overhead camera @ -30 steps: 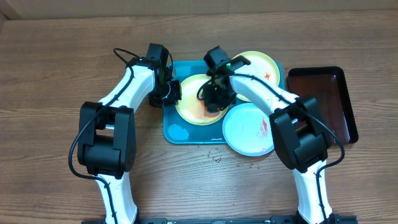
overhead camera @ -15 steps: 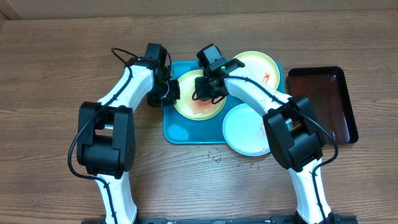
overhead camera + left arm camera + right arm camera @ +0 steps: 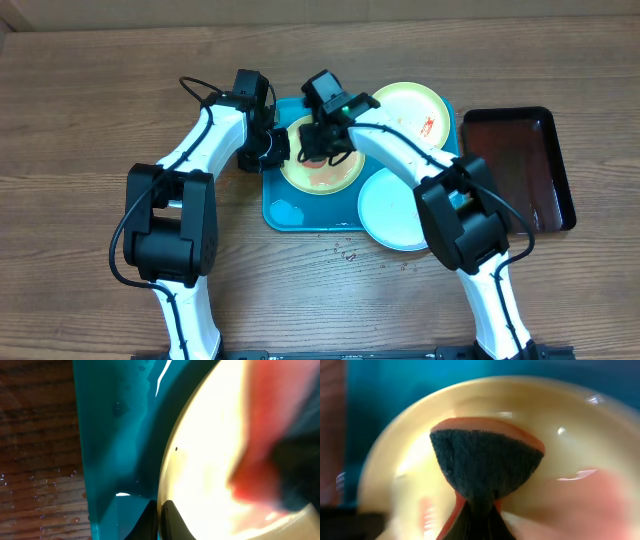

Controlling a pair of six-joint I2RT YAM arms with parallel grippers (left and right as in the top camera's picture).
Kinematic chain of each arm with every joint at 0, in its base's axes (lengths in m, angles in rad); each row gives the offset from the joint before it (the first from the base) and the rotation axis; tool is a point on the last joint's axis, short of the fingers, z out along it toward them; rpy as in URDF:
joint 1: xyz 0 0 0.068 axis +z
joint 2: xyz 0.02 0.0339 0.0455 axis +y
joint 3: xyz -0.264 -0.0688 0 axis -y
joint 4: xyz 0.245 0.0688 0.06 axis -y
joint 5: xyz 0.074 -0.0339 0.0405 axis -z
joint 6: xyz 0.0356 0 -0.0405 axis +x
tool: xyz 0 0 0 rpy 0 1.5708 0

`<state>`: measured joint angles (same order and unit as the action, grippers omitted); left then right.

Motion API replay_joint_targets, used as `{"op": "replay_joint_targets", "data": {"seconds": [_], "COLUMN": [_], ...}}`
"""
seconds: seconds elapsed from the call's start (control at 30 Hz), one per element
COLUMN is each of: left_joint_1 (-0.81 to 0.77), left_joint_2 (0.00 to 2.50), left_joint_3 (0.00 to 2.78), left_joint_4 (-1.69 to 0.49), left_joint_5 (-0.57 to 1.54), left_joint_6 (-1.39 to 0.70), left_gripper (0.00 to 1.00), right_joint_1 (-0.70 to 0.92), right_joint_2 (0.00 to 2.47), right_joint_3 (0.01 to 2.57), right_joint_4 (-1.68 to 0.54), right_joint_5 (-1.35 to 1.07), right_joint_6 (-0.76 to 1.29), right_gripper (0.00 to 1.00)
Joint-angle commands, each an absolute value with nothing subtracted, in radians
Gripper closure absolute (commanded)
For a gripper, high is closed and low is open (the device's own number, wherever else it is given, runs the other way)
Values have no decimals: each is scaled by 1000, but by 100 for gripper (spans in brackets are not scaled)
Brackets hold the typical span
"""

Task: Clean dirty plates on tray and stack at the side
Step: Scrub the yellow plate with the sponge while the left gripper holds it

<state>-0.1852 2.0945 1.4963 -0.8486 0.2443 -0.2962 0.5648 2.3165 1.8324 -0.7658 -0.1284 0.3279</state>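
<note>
From overhead, the teal tray (image 3: 300,215) is seen at the middle of the table (image 3: 90,120), and three plates are carried on it. The left yellow-green plate (image 3: 325,178) is laid flat in the tray's left half, and its centre is smeared red. The far yellow-green plate (image 3: 415,105) is set at the tray's far right corner, with small red marks toward its right side. The pale blue plate (image 3: 390,210) is laid at the near right, overhanging the tray's rim above the wood. A dark tray (image 3: 520,165) is placed further right, apart from the teal one. The left gripper (image 3: 274,150) is held at the left rim of the left yellow-green plate, and the right gripper (image 3: 322,148) is lowered over that plate's middle.

In the left wrist view, the teal tray's wall (image 3: 115,435) and the pale curved rim of the left yellow-green plate (image 3: 200,460) are shown close up. The left gripper (image 3: 159,521) is clenched on that rim at the bottom edge, one finger on each side of it. A blurred red patch is seen at the right. Water droplets (image 3: 50,485) are scattered on the wood at the left.

In the right wrist view, a dark sponge (image 3: 485,465) with an orange backing is pinched by its narrow end in the right gripper (image 3: 476,522). Its broad end is seen against the plate's yellow surface (image 3: 570,435), though contact cannot be settled through the blur.
</note>
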Motion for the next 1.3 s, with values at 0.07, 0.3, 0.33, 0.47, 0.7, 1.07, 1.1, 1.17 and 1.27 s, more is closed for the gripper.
{"op": "replay_joint_targets", "data": {"seconds": [0.07,0.3,0.33,0.47,0.7,1.07,1.1,1.17,1.27], "left_joint_1": [-190,-190,-190,-190,-190,-190,-190,-190,-190], "left_joint_2": [2078,2078,2078,2078,2078,2078,2078,2079,2080], "left_joint_3": [1501,1501,1501,1501,1501,1501,1501,1501,1501], "left_joint_4": [-855,-848,-848,-848,-848,-825,-819,-810,-807], "left_joint_5": [260,260,260,260,260,259,258,255,255], "left_joint_6": [-284,-284,-284,-284,-284,-284,-284,-284,-284], "left_gripper": [96,96,96,96,96,96,96,96,96], "right_joint_1": [488,513,521,564,634,575,557,522,471], "right_joint_2": [2328,2328,2328,2329,2329,2329,2329,2329,2329], "right_joint_3": [1863,1863,1863,1863,1863,1863,1863,1863,1863], "right_joint_4": [-862,-1053,-1071,-1090,-1016,-863,-870,-879,-909], "right_joint_5": [-16,-66,-77,-173,-257,-172,-160,-150,-150], "right_joint_6": [379,378,378,378,400,446,446,445,446], "right_gripper": [96,96,96,96,96,96,96,96,96]}}
